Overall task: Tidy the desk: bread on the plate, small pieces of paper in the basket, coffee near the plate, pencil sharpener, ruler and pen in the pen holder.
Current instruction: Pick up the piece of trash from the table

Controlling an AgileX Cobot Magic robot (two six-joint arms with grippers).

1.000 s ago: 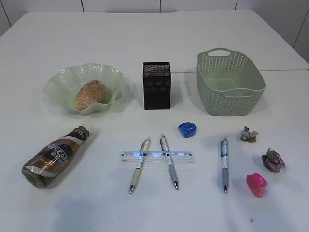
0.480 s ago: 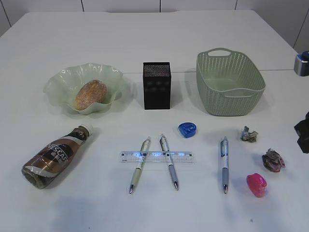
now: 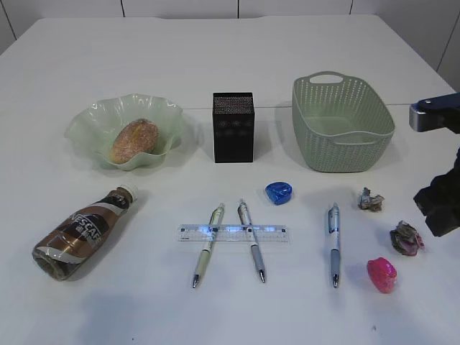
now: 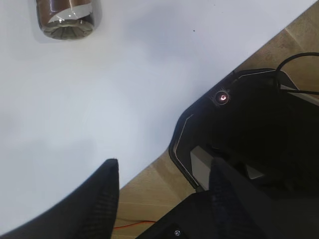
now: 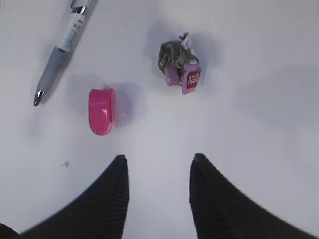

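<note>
My right claw (image 5: 157, 172) hangs spread and empty over the tabletop's (image 3: 215, 50) right near side; my left claw (image 4: 162, 177) is spread too, holding nothing. Just beyond lies the crumpled paper (image 5: 179, 64), probably light, soft and springy, so I'd pinch across its bulk. Left of it, the pink sharpener (image 5: 102, 111) looks hard and slick, long axis running near to far.

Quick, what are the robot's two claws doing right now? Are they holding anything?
Left gripper: open, holding nothing, at the desk's edge.
Right gripper: open, holding nothing, above the desk near the crumpled paper.
</note>
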